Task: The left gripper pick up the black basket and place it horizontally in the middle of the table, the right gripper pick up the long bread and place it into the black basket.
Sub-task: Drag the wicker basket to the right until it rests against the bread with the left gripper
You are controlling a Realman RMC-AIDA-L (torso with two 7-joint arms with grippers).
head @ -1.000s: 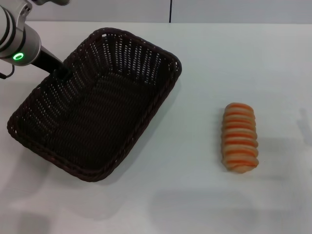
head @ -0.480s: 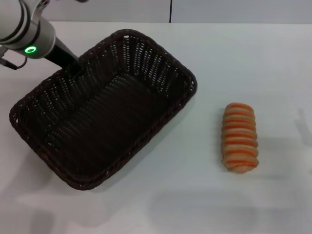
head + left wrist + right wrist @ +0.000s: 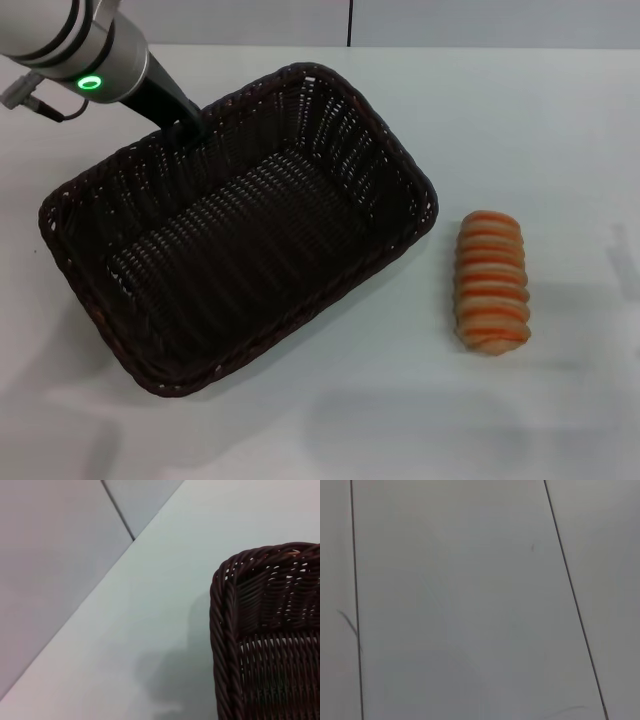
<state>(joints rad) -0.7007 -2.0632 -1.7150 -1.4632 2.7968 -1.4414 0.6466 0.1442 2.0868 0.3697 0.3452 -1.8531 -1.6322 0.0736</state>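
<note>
The black basket (image 3: 385, 190) sits left of the table's (image 3: 540, 120) middle, turned at a slant and empty. My left gripper (image 3: 190, 128) is shut on the basket's far rim, with the arm and its green ring at the top left. A corner of the basket (image 3: 270, 645) shows in the left wrist view. The long bread (image 3: 491, 282) lies on the table to the right of the basket, a short gap away from its right corner. My right gripper is out of view; the right wrist view shows only plain grey panels.
A grey wall (image 3: 450, 20) runs behind the table's far edge. White tabletop lies in front of the basket and around the bread.
My left gripper has moved to the right with the basket's rim in it. The basket has shifted right and swung round, and its right corner now lies nearer the bread. The bread has not moved.
</note>
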